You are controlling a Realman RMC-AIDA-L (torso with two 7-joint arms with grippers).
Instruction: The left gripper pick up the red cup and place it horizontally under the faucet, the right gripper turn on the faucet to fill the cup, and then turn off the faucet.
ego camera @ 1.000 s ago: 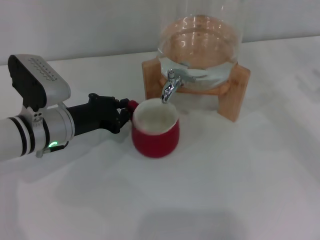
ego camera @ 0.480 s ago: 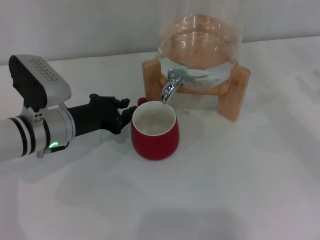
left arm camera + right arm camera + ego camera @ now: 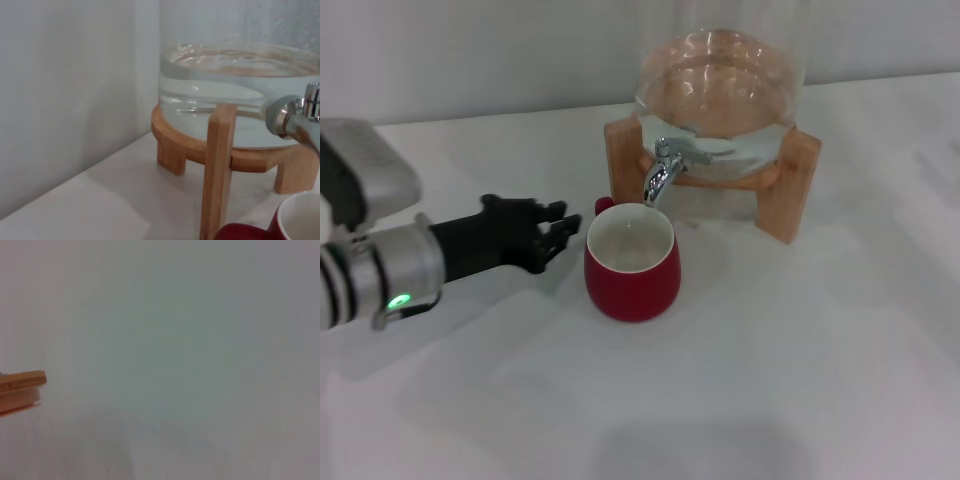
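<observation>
One cup, parked about right: the red cup (image 3: pixel 631 264) sits upright on the white counter (image 3: pixel 770 380) with its open mouth directly below the spout of the faucet (image 3: pixel 661 170), little handle pointing toward the left arm. The left gripper (image 3: pixel 560 226) is just beside that handle but clear of it, fingers (image 3: pixel 558 210) spread apart and holding nothing, so placement looks done to me.

Next up is the tap, and that's the right arm's job. The right gripper isn't in the head view at all, and its wrist camera only catches a sliver of the wooden stand (image 3: pixel 20 390), so no idea about its fingers.

My two cents:
- pull the left arm straight back from the handle, don't nudge the cup off its spot
- bring the right gripper in over the top of the lever, not across the cup rim
- the glass dispenser (image 3: pixel 720 90) has plenty of water, so ease the lever open and shut it before the brim
</observation>
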